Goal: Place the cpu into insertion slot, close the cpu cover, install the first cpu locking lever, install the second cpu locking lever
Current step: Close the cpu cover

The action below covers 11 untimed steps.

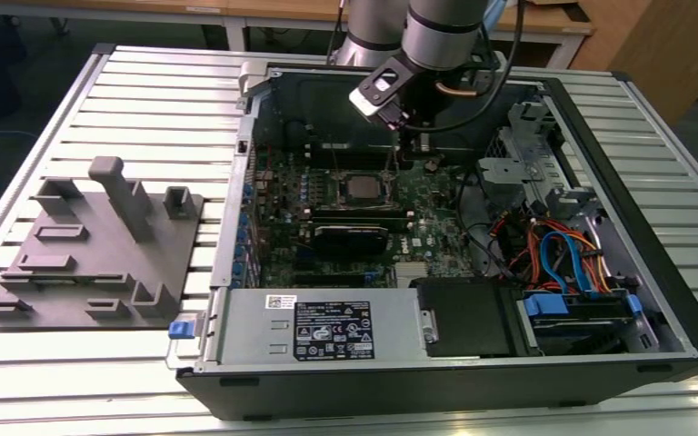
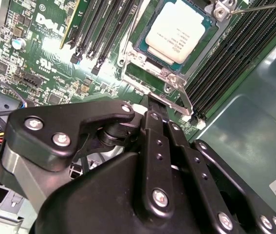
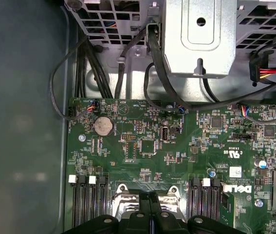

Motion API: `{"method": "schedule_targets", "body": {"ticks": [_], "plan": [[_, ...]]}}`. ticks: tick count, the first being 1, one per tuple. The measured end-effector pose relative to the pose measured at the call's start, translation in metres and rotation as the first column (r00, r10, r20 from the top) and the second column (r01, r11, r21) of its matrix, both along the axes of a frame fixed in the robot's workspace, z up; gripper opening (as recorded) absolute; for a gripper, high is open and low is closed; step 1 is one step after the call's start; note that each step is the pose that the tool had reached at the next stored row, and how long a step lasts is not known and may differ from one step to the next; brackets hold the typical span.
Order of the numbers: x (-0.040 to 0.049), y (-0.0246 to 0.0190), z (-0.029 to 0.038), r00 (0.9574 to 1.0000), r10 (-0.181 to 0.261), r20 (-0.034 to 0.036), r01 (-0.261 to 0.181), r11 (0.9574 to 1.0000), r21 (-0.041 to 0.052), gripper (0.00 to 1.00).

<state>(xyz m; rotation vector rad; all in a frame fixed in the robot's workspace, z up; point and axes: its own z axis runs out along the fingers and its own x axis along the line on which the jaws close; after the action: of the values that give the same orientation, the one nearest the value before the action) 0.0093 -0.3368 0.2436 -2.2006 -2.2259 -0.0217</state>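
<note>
Now cpu (image 2: 175, 30) seated, print on top, closed gripper (image 2: 153, 103) beside cpu cover (image 2: 152, 84)

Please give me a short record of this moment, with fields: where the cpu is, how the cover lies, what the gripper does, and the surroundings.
cpu: seated in the insertion slot, silvery top up
cpu cover: standing open, beside the chip
locking lever: thin rod by a socket corner; latched or not, cannot tell
gripper: fingers together, nothing visibly held, tips close to the cover's edge
setting: open computer case on a slatted table; grey fixture at the exterior view's left
</note>
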Motion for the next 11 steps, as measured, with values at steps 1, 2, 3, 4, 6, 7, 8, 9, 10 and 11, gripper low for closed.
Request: {"method": "schedule_targets", "body": {"ticks": [1, 2, 3, 4, 6, 7, 8, 9, 10, 11], "plan": [[-0.0003, 0.0, 0.0, 1.0, 0.0, 0.0, 0.0, 1.0, 0.0, 0.1], [-0.0005, 0.0, 0.0, 1.0, 0.0, 0.0, 0.0, 1.0, 0.0, 0.1], [-0.0008, 0.0, 0.0, 1.0, 0.0, 0.0, 0.0, 1.0, -0.0001, 0.1], [-0.0009, 0.0, 0.0, 1.0, 0.0, 0.0, 0.0, 1.0, -0.0001, 0.1], [-0.0015, 0.0, 0.0, 1.0, 0.0, 0.0, 0.0, 1.0, 0.0, 0.1], [-0.0015, 0.0, 0.0, 1.0, 0.0, 0.0, 0.0, 1.0, 0.0, 0.1], [-0.0015, 0.0, 0.0, 1.0, 0.0, 0.0, 0.0, 1.0, -0.0001, 0.1], [-0.0016, 0.0, 0.0, 1.0, 0.0, -0.0001, 0.0, 1.0, -0.0001, 0.1], [-0.0016, 0.0, 0.0, 1.0, 0.0, 0.0, 0.0, 1.0, -0.0001, 0.1], [-0.0017, 0.0, 0.0, 1.0, 0.0, 0.0, 0.0, 1.0, -0.0001, 0.1]]}}
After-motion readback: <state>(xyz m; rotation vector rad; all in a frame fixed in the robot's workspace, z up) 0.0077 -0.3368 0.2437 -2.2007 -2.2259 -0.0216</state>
